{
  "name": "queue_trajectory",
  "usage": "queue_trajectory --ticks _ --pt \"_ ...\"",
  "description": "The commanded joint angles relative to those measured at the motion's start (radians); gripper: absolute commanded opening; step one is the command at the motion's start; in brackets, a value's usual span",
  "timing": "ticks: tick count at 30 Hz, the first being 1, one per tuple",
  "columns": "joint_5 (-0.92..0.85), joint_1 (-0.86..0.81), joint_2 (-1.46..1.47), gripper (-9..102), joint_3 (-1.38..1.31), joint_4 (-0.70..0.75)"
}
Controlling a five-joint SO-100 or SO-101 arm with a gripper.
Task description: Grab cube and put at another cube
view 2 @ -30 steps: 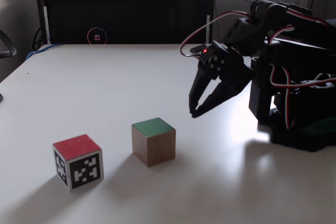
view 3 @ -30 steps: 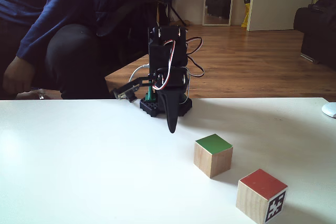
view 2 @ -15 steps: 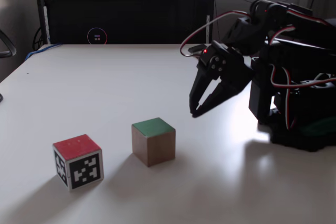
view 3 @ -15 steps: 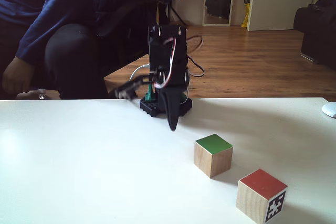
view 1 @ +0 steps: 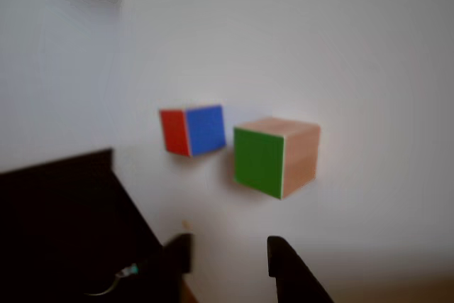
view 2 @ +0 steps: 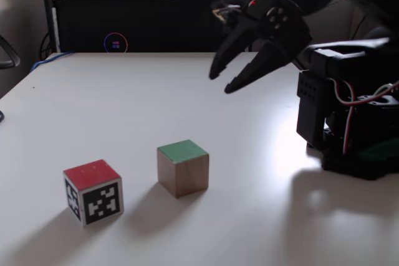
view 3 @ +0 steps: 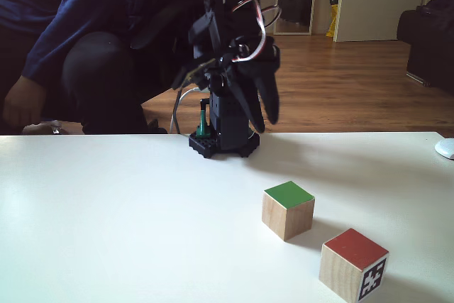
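The other view is looking soft and blurred; the end effector is entering from the bottom edge, with its two dark fingers cut off by that edge and a black block filling the lower left corner; in a fixed view the arm is running off the right edge of the picture; in the fixed view from the opposite side a seated person in dark blue clothing is sitting behind the desk, cut off at the top.

The end effector is hanging in the air above the desk with its fingers spread moderately apart, gripping nothing and touching nothing; in a fixed view it is showing as dark fingers pointing down in front of the arm's base.

The green-topped cube is sitting on the desk, well apart from the end effector, lower and to the right of it in that fixed view; in the other view the green cube is lying ahead of the spread fingers, slightly right of the gap. The second cube, with a red top and a black-and-white pattern on its sides, is sitting near the green cube, apart from it; in the other view it is showing one red and one blue face, just left of the green cube.
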State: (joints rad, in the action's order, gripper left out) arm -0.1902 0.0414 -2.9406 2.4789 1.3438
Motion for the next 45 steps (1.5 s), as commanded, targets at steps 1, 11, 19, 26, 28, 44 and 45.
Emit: queue_trajectory --ticks 1,11,19,26,28,44,45 --pt "-0.018 -0.002 0.235 27 -0.117 -0.015" --pt "-0.084 -0.008 0.618 40 -0.342 0.017" --pt "-0.081 0.032 0.81 47 -0.419 0.011" --pt "0.009 0.072 1.012 50 -0.491 -0.014" --pt "0.021 0.071 1.069 51 -0.522 -0.018" --pt "-0.008 0.021 1.295 51 -0.583 -0.1" --pt "-0.008 0.025 1.302 51 -0.58 -0.106"
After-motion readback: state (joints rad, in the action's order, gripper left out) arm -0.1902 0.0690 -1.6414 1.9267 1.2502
